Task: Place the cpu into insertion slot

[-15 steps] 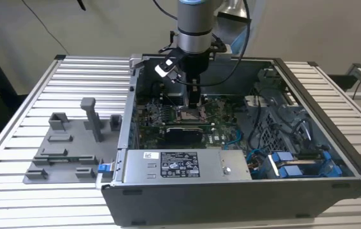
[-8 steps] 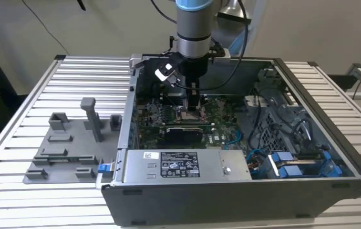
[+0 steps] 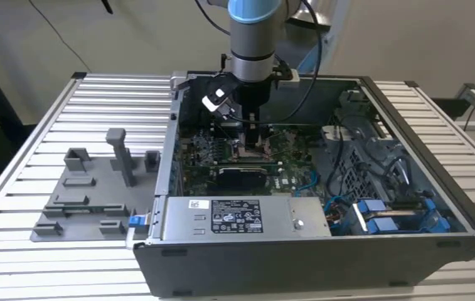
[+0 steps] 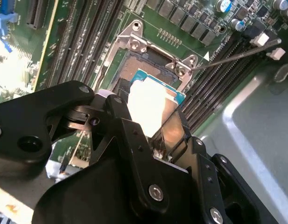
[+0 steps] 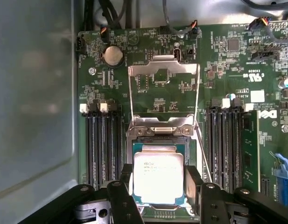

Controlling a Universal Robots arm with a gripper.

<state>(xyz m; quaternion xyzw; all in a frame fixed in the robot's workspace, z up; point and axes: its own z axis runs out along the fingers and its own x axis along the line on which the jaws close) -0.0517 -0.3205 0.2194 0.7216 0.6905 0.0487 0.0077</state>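
Slatted metal table [image 3: 95, 100], beige wall [image 3: 137, 37] behind. Open computer case [image 3: 304, 251] on table. Gripper [image 5: 159, 177] jaws clamp cpu [image 5: 158, 163] over insertion slot [image 5: 163, 126].

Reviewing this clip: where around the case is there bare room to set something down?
Bare table slats lie beyond the grey fixture and on the exterior view's right of the case. Crowded: the gripper grips the cpu at the insertion slot, hemmed by memory slots.

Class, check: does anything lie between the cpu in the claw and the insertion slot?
Nothing visible does. The claw grips the cpu directly over the insertion slot, whose metal cover stands flipped open, clear of it.
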